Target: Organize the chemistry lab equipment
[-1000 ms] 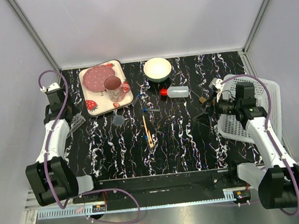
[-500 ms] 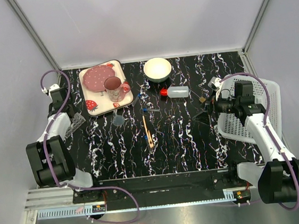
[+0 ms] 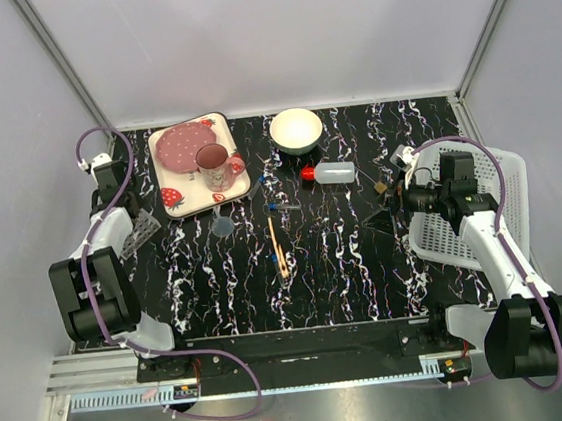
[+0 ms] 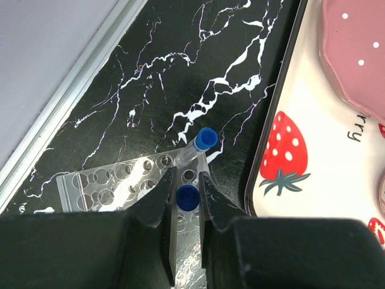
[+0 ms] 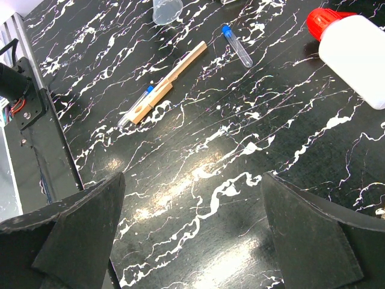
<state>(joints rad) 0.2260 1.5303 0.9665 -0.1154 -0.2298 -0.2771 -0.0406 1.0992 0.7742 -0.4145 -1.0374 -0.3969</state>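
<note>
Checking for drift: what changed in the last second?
The left arm folded its elbow up from the near edge. The left end effector moved a little sideways and down, still shut on a blue-capped tube at the grid rack. Nothing taken or released. Right end effector stays open; bottle, wooden stick, tray and bowl unmoved.
</note>
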